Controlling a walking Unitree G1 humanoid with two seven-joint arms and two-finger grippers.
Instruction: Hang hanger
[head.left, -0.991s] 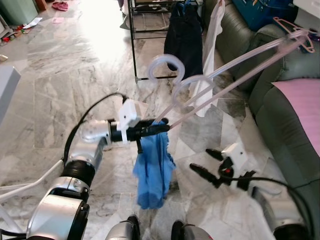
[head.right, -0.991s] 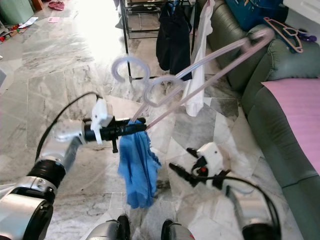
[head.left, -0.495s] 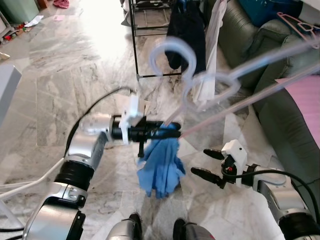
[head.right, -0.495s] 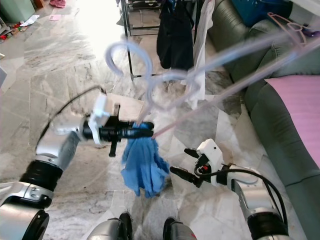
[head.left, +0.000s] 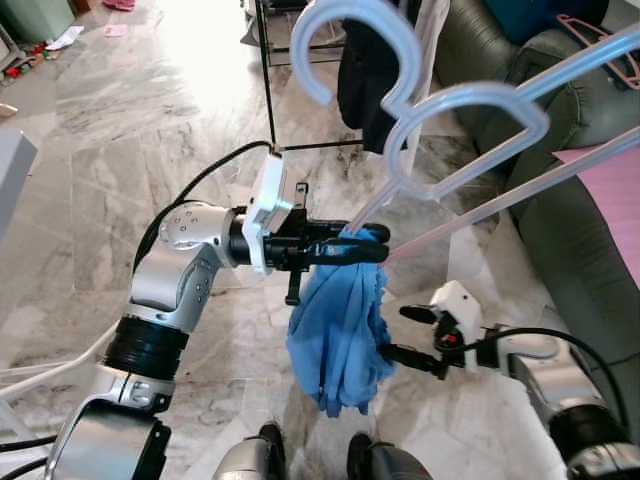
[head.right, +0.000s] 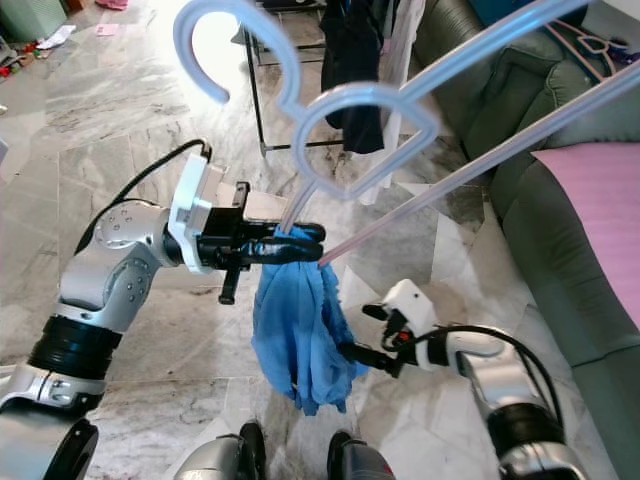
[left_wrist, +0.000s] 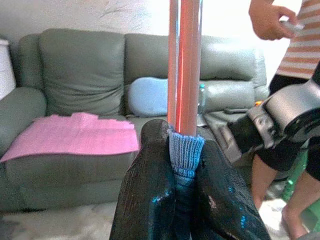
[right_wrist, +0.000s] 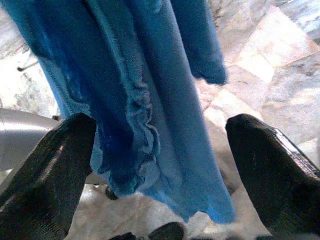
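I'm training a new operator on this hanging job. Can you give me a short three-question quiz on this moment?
1. True or false: the left gripper is shut on the hanger and blue garment.
2. The right gripper is: A) open beside the garment, B) shut on the garment.
3. What pink item lies on the green sofa?

Key: 1 true; 2 A; 3 a pink cloth.

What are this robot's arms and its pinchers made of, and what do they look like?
Both arms are silver metal segments with black ribbed joints and black cables. The left gripper and right gripper each have two long glossy black fingers behind a white boxy wrist housing.
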